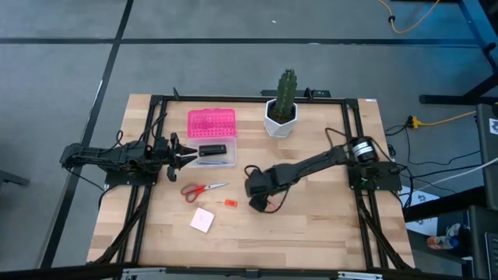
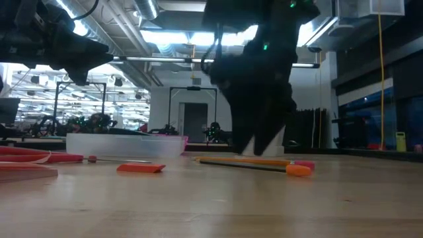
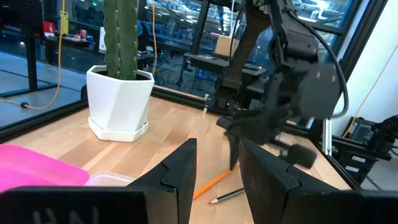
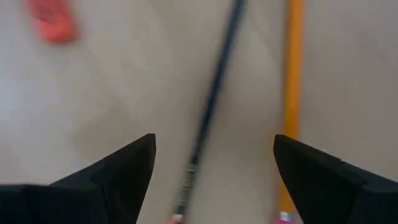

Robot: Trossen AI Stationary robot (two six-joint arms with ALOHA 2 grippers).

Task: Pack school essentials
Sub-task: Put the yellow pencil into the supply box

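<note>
Nearest the lens in the right wrist view: right gripper (image 4: pixel 214 168), fingers spread wide, nothing between them, poised directly over a dark thin pen (image 4: pixel 214 99) and an orange pencil (image 4: pixel 292 93) lying side by side on the wooden table (image 1: pixel 311 225), pen between the fingertips, pencil just inside one finger. Small orange-red piece (image 1: pixel 230 203) nearby on the bare wood, towards the left arm. Red-handled scissors (image 1: pixel 201 189) further that way, flat on the table; pink square pad (image 1: pixel 203 220) beyond them, near the front edge. Clear box (image 1: pixel 222 155) with pink lid (image 1: pixel 210 122) laid open behind it, a black oblong block (image 1: pixel 212 151) inside. Left gripper (image 1: pixel 185 155) just beside the box, fingers parted, empty. Cactus (image 1: pixel 287 89) in a white pot (image 1: pixel 279 120) at the back of the table, well apart from both grippers.
</note>
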